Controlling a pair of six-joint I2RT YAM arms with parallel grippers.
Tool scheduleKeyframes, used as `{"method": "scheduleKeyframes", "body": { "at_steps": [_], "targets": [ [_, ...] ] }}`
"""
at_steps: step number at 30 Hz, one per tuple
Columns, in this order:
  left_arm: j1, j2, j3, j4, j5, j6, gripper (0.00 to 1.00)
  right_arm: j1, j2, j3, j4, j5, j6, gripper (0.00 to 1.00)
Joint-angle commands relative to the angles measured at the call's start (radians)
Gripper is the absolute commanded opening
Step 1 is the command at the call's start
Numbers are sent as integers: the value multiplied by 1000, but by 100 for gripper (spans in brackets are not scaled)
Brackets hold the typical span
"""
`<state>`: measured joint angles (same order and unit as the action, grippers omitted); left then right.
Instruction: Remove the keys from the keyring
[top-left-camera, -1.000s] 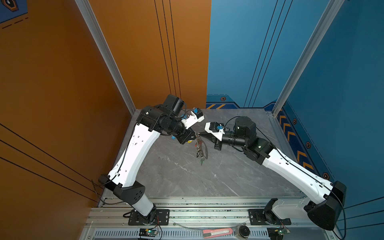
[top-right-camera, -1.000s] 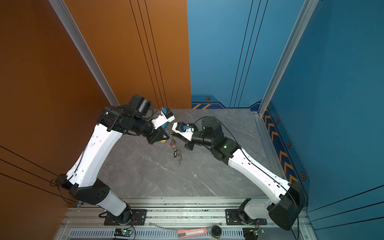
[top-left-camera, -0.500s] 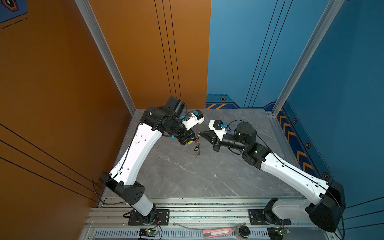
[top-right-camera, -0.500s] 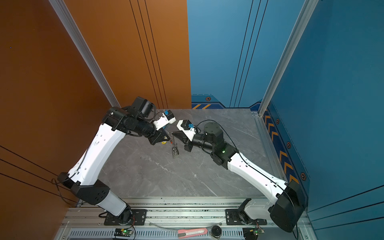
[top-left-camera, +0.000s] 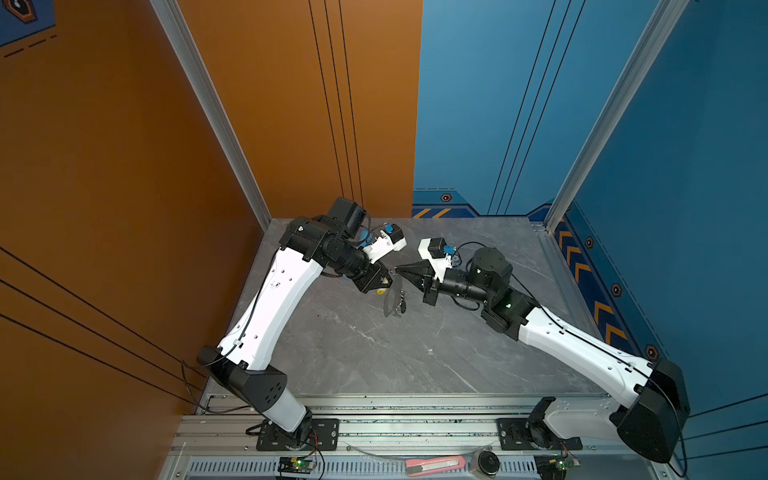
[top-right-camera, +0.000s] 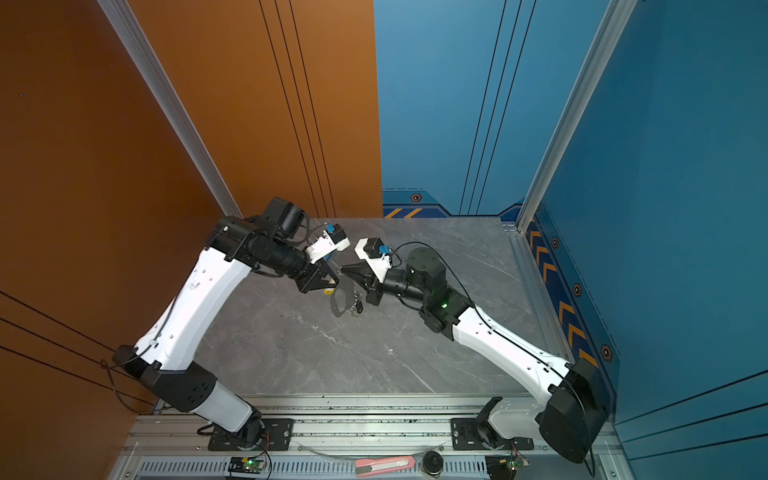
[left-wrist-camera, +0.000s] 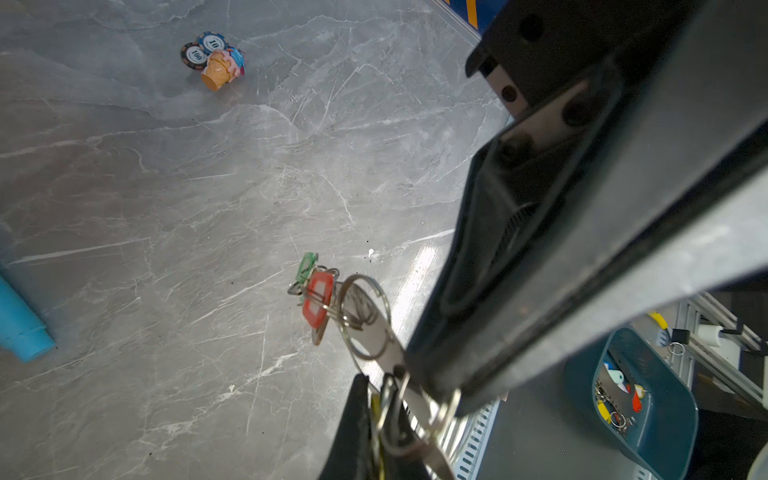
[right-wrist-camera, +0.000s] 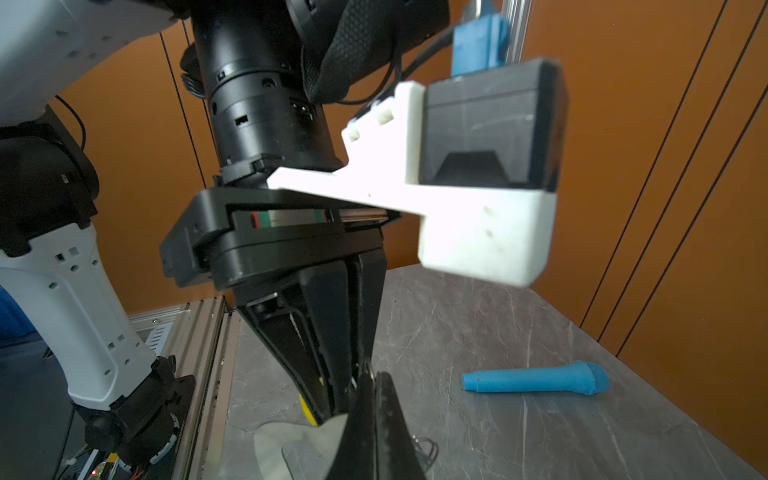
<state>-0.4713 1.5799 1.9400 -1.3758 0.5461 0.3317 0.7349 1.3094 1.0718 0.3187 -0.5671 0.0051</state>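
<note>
moved: bunch hangs a bit shorter under the tips than a second ago; right arm's elbow shifted slightly toward 6 o'clock; tips still meet at the same spot.
left gripper (top-left-camera: 389, 276): jaws together, clamped on yellow-tagged key (top-left-camera: 379, 291); the yellow tag sticks out at the loop's 10 o'clock.
right gripper (top-left-camera: 400, 269): jaws together, nose-to-nose with the left one, pinching a thin ring of keyring (top-left-camera: 387, 305); exact contact partly hidden.
keyring: hanging, grey loop dangles straight below both tips, which sit at its 12 o'clock; over the middle of table (top-left-camera: 353, 353), slightly toward 12.
keys (left-wrist-camera: 318, 301): red- and green-tagged ones bunched on their rings, at the loop's 3 o'clock in both top views; still threaded on.
arms: left comes in from 7 o'clock, right from 5 o'clock.
blue tube (right-wrist-camera: 536, 380): flat on table, well apart from bunch.
chip-and-cone cluster (left-wrist-camera: 214, 58): on table, well apart.
teal bin (left-wrist-camera: 582, 382): beyond table edge, coloured tags inside.
red tool (top-left-camera: 434, 461): front rail, 6 o'clock.
</note>
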Motion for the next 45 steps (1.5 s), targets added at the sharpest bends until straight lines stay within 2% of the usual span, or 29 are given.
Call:
{"method": "scheduleKeyframes", "body": {
  "at_steps": [1, 5, 10, 13, 18, 22, 23, 30, 33, 40, 45],
  "targets": [
    [8, -10, -43, -54, 41, 14, 0, 10, -18, 30, 221, -48, 47, 0],
    [-4, -15, -22, -54, 112, 27, 0, 9, -10, 36, 202, -85, 49, 0],
    [-9, -22, 36, -54, 74, 23, 0, -12, -6, 7, 204, -85, 45, 0],
    [-8, -19, 50, -54, 79, 16, 0, -22, 2, 3, 250, -88, 92, 0],
    [10, -17, 91, -54, -50, -38, 0, -25, -9, 2, 194, -62, 51, 0],
    [32, -46, 76, -54, -76, -43, 0, -27, -36, -24, 127, -17, 3, 0],
    [37, -57, 63, -53, -83, -47, 0, -55, -44, -32, 112, 7, -5, 0],
    [81, -124, -153, 39, -138, -136, 0, -104, -91, -97, 83, 70, -15, 0],
    [111, -147, -300, 172, -173, -230, 0, -127, -112, -124, 73, 68, -4, 0],
    [104, -149, -623, 541, -274, -417, 0, -166, -150, -167, 34, 22, 23, 0],
    [82, -110, -789, 739, -317, -488, 1, -190, -160, -167, -8, -47, 36, 0]
  ]
}}
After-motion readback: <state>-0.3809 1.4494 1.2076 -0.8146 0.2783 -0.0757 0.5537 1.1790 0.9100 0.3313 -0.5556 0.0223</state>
